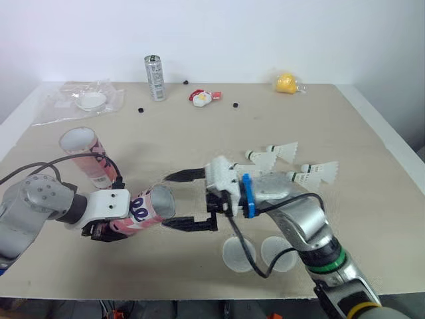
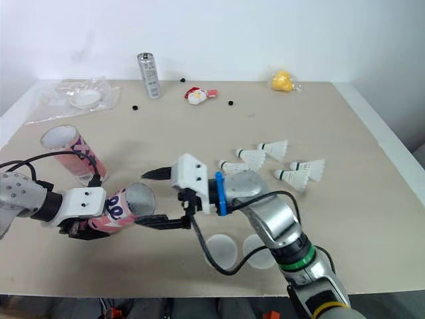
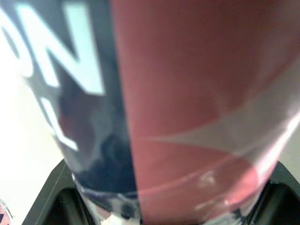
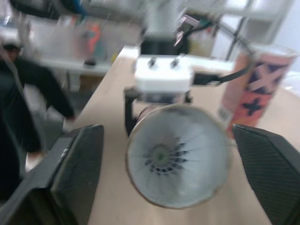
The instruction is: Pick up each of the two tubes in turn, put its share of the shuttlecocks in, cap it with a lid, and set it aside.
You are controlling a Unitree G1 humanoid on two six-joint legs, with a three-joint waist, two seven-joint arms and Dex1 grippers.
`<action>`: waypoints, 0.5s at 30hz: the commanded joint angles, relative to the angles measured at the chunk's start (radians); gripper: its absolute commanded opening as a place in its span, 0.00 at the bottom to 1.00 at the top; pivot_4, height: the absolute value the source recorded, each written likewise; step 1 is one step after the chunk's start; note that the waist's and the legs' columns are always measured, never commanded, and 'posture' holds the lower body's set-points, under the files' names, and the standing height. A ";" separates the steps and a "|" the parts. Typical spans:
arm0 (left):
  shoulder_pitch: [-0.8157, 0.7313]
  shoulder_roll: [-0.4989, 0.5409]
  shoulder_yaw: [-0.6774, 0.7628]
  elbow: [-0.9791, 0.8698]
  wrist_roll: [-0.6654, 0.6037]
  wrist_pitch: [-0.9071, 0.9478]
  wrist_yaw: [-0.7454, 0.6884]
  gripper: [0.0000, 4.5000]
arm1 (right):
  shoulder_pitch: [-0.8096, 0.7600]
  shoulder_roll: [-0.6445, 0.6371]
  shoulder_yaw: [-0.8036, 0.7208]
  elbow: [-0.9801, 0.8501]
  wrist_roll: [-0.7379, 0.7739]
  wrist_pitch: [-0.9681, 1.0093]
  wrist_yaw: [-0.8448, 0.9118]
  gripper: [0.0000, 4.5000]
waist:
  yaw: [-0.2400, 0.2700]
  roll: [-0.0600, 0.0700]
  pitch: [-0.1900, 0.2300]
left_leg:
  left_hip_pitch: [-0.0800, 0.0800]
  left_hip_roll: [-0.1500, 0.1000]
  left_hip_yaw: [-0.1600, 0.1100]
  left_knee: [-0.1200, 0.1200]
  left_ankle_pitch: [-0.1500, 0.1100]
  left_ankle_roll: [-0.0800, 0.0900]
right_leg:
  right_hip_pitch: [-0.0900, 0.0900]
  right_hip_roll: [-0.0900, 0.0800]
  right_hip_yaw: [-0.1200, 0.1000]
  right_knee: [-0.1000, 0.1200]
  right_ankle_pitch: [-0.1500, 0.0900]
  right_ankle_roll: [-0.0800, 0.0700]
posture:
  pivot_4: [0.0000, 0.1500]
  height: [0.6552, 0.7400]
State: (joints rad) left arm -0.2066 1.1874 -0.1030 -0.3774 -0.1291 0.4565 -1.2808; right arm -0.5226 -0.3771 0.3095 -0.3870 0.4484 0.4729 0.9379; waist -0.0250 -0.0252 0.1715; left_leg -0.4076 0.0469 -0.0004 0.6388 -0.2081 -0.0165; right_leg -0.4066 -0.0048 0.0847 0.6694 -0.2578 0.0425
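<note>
Desk (image 1: 199,136) first: we see one pale beige top carrying everything. On it we count two tubes. The held tube (image 1: 149,207) is tilted over the near left part, pink and dark blue, and the left tool (image 1: 109,224) is clamped round its body. The left wrist view lets us read large pale letters "ON" on its dark band; the rest of the wording we cannot make out. Its open mouth faces the right tool (image 1: 166,200), whose two black fingers stand spread wide, one to each side of that mouth, gripping nothing. Through the mouth, in the right wrist view, we see the white feathers of one inner shuttlecock (image 4: 164,157). The standing tube (image 1: 85,153) is on the desk farther back on the left, mouth open upward, marked with an X and a plus sign.

Along the far edge we count one silver can (image 1: 155,78), its label unreadable, one clear plastic bag (image 1: 80,100), one yellow wrapped item (image 1: 287,82) and one red-and-white packet (image 1: 201,97).

Loose shuttlecocks (image 1: 282,150) lie right of the middle, beyond the right arm: we count four plainly and what looks like a fifth, partly hidden by the tool's housing. Two round translucent lids (image 1: 239,254) lie side by side at the near edge, beside the right forearm. Three small black bits (image 1: 141,110) dot the far part.
</note>
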 commanded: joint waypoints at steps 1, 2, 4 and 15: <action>0.032 0.002 -0.008 -0.003 0.003 -0.003 -0.001 0.65 | 0.107 -0.037 -0.116 -0.101 0.017 0.012 -0.087 0.98 | 0.001 0.000 0.000 | 0.000 0.000 0.000 -0.001 0.000 0.000 | -0.001 0.000 0.000 0.000 0.000 0.000 | 1.00 1.00; 0.040 0.004 -0.003 -0.005 0.002 -0.004 0.001 0.65 | 0.183 -0.044 -0.169 -0.122 -0.002 -0.012 -0.133 0.98 | 0.002 0.000 -0.001 | 0.000 0.000 0.000 -0.001 0.000 0.000 | -0.001 0.000 0.000 0.000 0.000 0.000 | 1.00 1.00; 0.055 0.008 0.007 -0.008 0.001 -0.007 0.005 0.65 | 0.300 -0.055 -0.244 -0.159 -0.021 -0.034 -0.200 0.98 | 0.004 0.000 -0.001 | 0.000 0.000 0.000 -0.002 0.000 0.000 | 0.000 0.000 0.000 0.000 -0.003 -0.001 | 1.00 1.00; 0.051 -0.004 0.010 -0.002 0.006 -0.020 0.013 0.65 | 0.498 -0.051 -0.326 -0.044 -0.185 -0.107 -0.401 0.98 | -0.014 0.004 -0.002 | 0.003 0.000 0.001 -0.002 0.001 0.001 | 0.000 0.001 0.002 0.000 0.001 -0.006 | 1.00 1.00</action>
State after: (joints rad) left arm -0.1616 1.1901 -0.0733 -0.3731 -0.1259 0.4393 -1.2650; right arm 0.0004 -0.4368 -0.0384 -0.4594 0.3024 0.3768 0.5713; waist -0.0385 -0.0210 0.1694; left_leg -0.4047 0.0473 0.0016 0.6375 -0.2067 -0.0152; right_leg -0.4071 -0.0040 0.0867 0.6693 -0.2562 0.0367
